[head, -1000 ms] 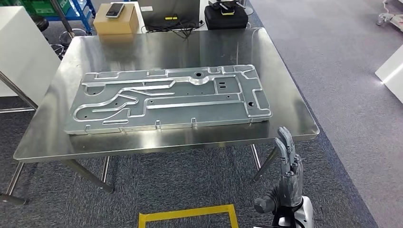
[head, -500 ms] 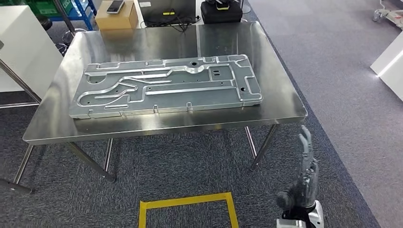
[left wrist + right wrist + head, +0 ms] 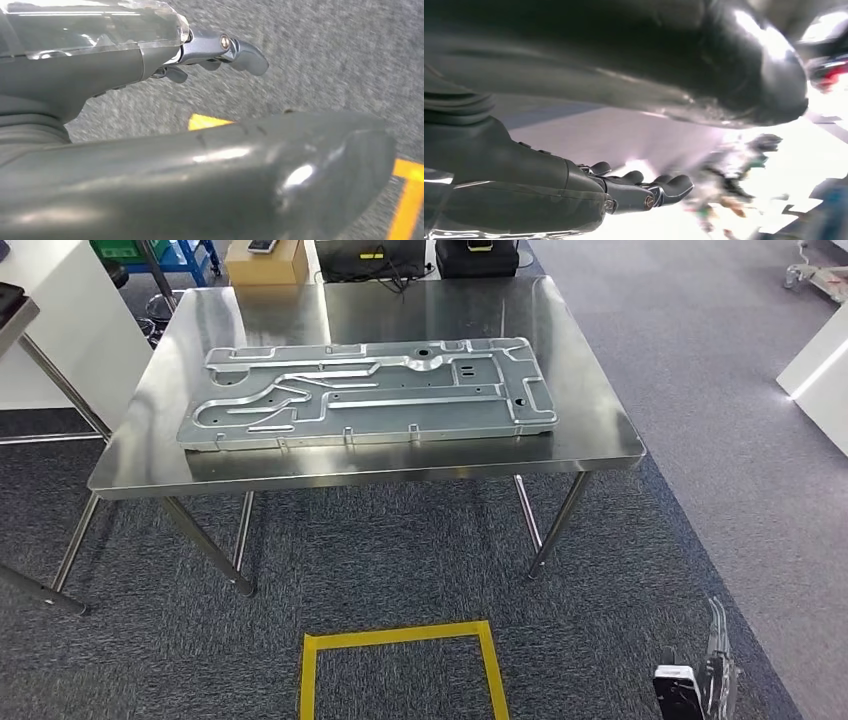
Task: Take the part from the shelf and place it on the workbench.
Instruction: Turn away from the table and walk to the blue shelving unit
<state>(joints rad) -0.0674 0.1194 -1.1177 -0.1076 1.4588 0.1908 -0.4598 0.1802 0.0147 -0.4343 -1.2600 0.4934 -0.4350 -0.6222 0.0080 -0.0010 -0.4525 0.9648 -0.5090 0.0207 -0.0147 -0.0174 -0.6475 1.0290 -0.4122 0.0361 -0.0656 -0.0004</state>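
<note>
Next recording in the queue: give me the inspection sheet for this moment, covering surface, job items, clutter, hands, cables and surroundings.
Surface: steel workbench, shiny, on slanted legs.
Job's things: large machined metal part lies flat on the workbench, lengthwise across it, inside the edges.
Clutter: cardboard box and black case stand past the far edge of the workbench.
Hands: left hand hangs over the carpet and holds nothing, fingers slightly curled; right hand holds nothing, fingers extended.
Cables: black cables beside the dark equipment behind the workbench.
Surroundings: grey carpet, yellow tape square on the floor in front of the workbench, blue rack at far left.
</note>
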